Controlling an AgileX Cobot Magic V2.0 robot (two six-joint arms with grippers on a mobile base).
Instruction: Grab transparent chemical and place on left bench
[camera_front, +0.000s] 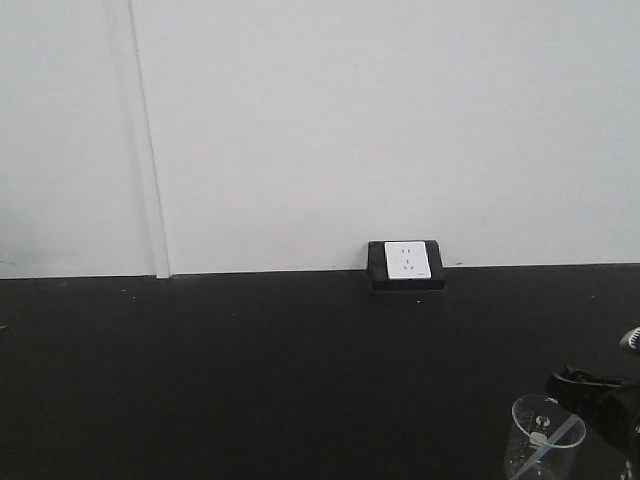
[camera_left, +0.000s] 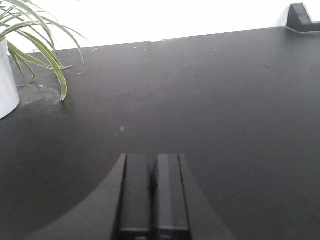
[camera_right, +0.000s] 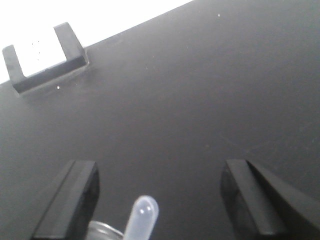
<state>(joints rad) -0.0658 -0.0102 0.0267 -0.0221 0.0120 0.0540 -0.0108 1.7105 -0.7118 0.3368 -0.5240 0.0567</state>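
Note:
The transparent chemical is a clear pipette (camera_front: 556, 440) leaning inside a glass beaker (camera_front: 524, 445) at the front right of the black worktop (camera_front: 250, 380). In the right wrist view its rounded bulb (camera_right: 142, 214) sticks up above the beaker rim (camera_right: 104, 230). My right gripper (camera_right: 160, 170) is open, its two fingers wide apart on either side of the bulb and not touching it. It shows as a dark shape (camera_front: 596, 390) just behind the beaker. My left gripper (camera_left: 152, 160) is shut and empty over bare worktop. The left bench with the storage bins is out of view.
A white wall socket in a black frame (camera_front: 406, 263) sits at the back of the worktop against the white wall; it also shows in the right wrist view (camera_right: 44, 59). A potted plant in a white pot (camera_left: 7, 80) stands at the far left of the left wrist view.

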